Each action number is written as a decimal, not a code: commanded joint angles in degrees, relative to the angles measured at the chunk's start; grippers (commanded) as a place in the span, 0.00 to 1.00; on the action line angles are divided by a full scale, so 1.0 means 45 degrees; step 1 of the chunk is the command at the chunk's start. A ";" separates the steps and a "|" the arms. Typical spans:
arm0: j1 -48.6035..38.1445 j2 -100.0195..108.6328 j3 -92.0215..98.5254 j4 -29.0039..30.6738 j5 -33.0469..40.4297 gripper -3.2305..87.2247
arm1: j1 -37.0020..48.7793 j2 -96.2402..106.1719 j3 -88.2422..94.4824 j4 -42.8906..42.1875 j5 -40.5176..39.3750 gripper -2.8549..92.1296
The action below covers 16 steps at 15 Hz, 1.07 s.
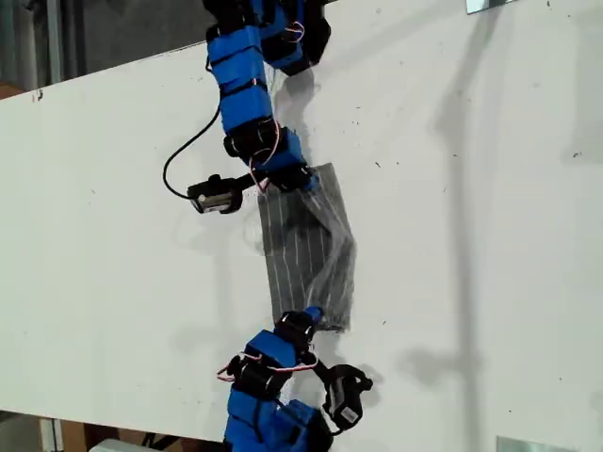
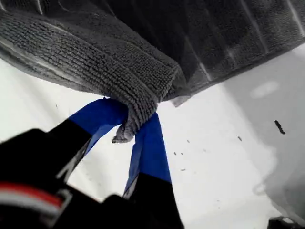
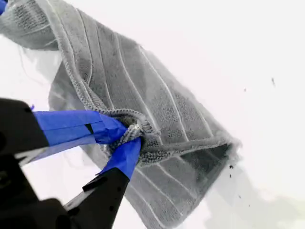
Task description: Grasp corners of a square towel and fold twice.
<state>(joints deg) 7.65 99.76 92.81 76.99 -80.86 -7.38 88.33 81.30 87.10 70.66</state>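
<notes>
The towel [image 1: 306, 250], grey with thin white stripes, is stretched as a narrow rumpled band in the middle of the white table. In the exterior view, one arm's gripper [image 1: 283, 179] holds its far end and the other arm's gripper [image 1: 313, 318] holds its near end. The wrist views do not show which arm is which. My first gripper [image 2: 128, 126] has blue fingers shut on a bunched corner [image 2: 125, 131], with the towel [image 2: 143, 57] hanging off the table. My second gripper [image 3: 127, 138] is shut on another corner [image 3: 136, 129], and the towel [image 3: 157, 109] stretches away from it.
The white table [image 1: 471, 235] runs wide on both sides of the towel in the exterior view. Its near edge slants along the exterior view's bottom left. Small metal plates sit at the exterior view's top right [image 1: 490, 4] and bottom right [image 1: 537, 443]. A black cable [image 1: 179, 160] loops beside the far arm.
</notes>
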 commanded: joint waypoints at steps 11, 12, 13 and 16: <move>-0.5156 0.3594 0.6621 -0.2207 0.1094 0.03 | 0.3789 -0.1211 0.0254 -0.0918 -0.2695 0.03; -0.4414 0.3789 0.6133 -0.1797 0.0781 0.03 | 0.3457 -0.0684 0.0410 -0.0684 -0.2598 0.03; -0.3691 0.4004 0.5957 -0.1699 0.0410 0.03 | 0.3086 -0.0332 0.0586 -0.0488 -0.2422 0.03; -0.1562 0.4336 0.6875 -0.2852 -0.1270 0.03 | 0.1582 -0.0117 0.1602 -0.0605 -0.1387 0.03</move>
<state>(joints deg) -3.43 117.16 123.13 67.24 -83.58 2.37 83.94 88.07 84.20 62.67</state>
